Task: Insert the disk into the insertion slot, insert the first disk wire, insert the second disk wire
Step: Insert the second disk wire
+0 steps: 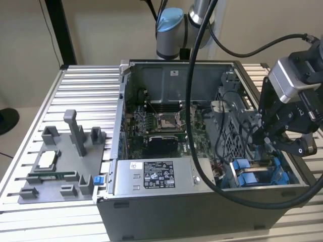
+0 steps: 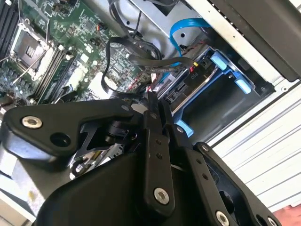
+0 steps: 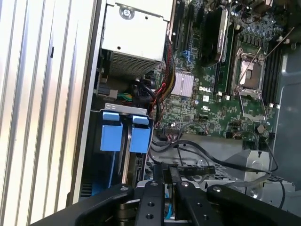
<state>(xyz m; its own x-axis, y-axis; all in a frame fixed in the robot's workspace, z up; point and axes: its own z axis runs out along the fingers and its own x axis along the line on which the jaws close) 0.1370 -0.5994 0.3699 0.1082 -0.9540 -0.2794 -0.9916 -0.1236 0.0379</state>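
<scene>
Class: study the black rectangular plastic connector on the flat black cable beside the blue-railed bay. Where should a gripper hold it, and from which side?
Probably the black connector body, pinched across its broad faces, coming from the case's open side. Its flat cable trails off towards the motherboard, leaving the body clear.

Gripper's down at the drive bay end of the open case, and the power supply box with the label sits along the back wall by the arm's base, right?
Not the back wall. In the exterior view the power supply box lies along the case's front edge, nearest the camera, far from the arm's base. The gripper is at the drive bay end, as you said.
</scene>
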